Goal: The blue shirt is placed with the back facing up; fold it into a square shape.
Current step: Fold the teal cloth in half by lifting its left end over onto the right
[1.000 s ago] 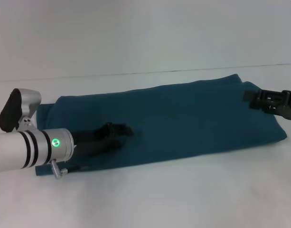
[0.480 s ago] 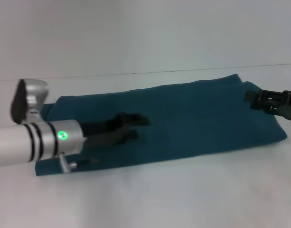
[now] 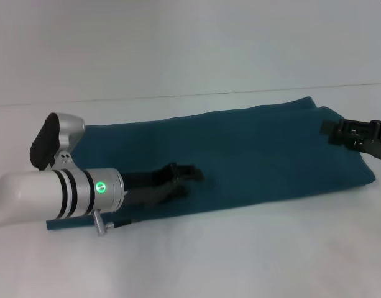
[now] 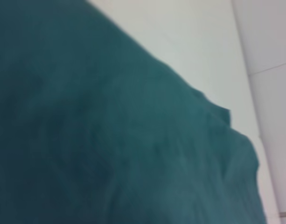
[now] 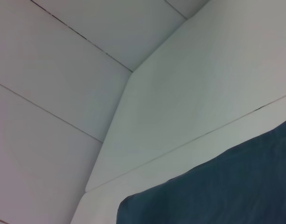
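The plain dark teal-blue shirt of soft matte fabric (image 3: 240, 155) lies on the white counter (image 3: 240, 254) in front of me, already folded into a long narrow band that runs from my left side across to my right, its right end sitting a little farther from me than its left. My left hand (image 3: 181, 180) is low over the left half of that band, its black fingers (image 3: 187, 171) stretched out toward the middle of the cloth and standing partly open, with nothing gripped between them; I cannot tell whether they touch the fabric. My silver left forearm with its green light (image 3: 72, 192) crosses the band's left end. My left wrist view is filled with the teal cloth (image 4: 110, 140), its edge against the pale counter. My right hand (image 3: 339, 131) is at the band's right end, over its far corner; whether its fingers are parted or closed I cannot tell.
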Action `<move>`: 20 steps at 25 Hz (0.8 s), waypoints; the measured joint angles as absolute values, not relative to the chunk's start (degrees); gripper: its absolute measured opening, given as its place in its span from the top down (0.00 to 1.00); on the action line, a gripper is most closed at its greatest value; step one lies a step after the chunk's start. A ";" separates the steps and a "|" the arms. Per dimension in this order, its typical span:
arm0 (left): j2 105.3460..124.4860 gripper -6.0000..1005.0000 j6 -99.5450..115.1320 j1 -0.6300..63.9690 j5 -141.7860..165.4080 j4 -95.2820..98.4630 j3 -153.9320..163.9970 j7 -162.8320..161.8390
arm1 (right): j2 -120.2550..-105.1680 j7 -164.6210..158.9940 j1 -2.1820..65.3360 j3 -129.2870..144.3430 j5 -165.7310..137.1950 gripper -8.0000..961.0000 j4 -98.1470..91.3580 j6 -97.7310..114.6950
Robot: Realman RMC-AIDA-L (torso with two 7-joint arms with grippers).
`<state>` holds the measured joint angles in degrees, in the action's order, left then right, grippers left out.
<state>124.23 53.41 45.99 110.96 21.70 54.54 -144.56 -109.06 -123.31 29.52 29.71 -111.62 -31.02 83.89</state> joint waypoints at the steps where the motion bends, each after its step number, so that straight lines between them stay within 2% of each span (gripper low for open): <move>1: 124.12 0.43 53.13 46.04 111.02 21.14 54.72 -144.63 | -109.04 -123.31 29.52 29.71 -111.62 0.36 -30.88 83.85; 9: 123.97 0.43 53.95 45.93 111.21 20.71 55.47 -144.73 | -108.76 -123.38 29.63 29.71 -111.97 0.36 -30.25 83.73; 16: 124.09 0.43 55.89 43.01 110.01 26.77 54.38 -144.58 | -108.84 -123.66 29.35 29.70 -112.10 0.36 -30.23 83.74; 20: 124.15 0.43 51.73 44.43 109.89 25.78 54.77 -144.43 | -109.03 -123.46 29.33 29.70 -112.13 0.36 -30.23 83.75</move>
<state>124.15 51.73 44.43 109.89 25.78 54.77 -144.43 -109.03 -123.46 29.33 29.70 -112.13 -30.23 83.75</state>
